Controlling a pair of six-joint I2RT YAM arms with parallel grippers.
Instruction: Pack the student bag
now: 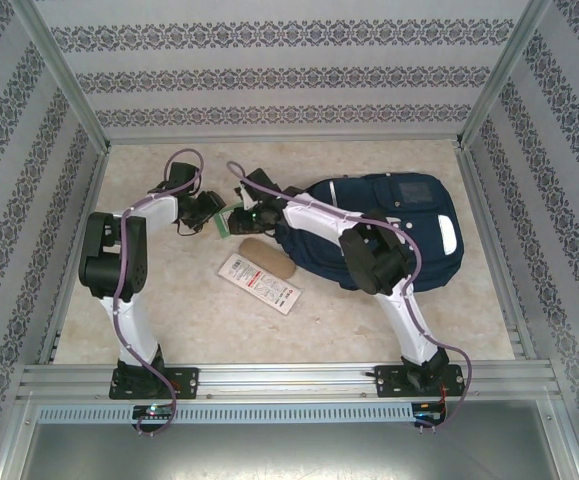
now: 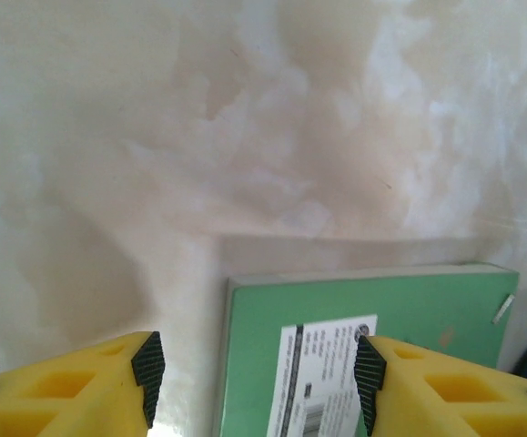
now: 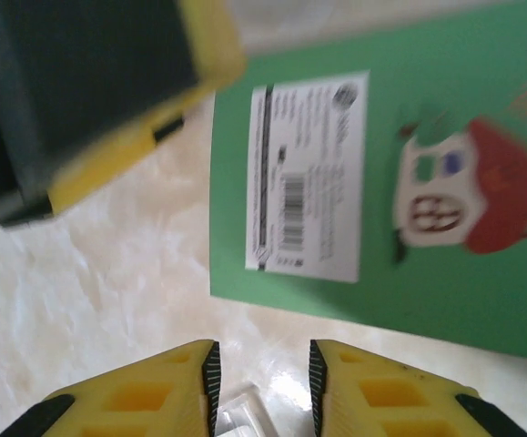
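The left arm (image 1: 114,255) rises from its base, folds at the elbow and reaches inward, its wrist turned down over the marbled table (image 1: 199,330). The left gripper (image 2: 257,371) hangs with its yellow, black-padded fingers set moderately wide and clamping nothing. A green book (image 2: 427,305) lies flat just beyond them: its left edge falls inside the gap, clear of the left pad, while the right fingertip overlaps its cover.

A white label (image 3: 309,173) on the cover carries a barcode and lines of print too blurred to read. To the label's right is a cartoon figure (image 3: 468,187) in red and white.

Ahead of the right gripper (image 3: 263,387) lies the same book. The fingers stand narrowly apart, with bare table between the pads. A small translucent piece (image 3: 240,414) shows low beside the left pad; what it is cannot be told.

On the near side of both sets of fingers lie a tan oval object (image 1: 266,247) and a white packet (image 1: 259,283) with red printing too small to read.

Right of the right gripper's fingers, the navy student bag (image 1: 409,215) lies flat, its contents unseen. The right arm (image 1: 374,255) stretches leftward across the bag's left part.
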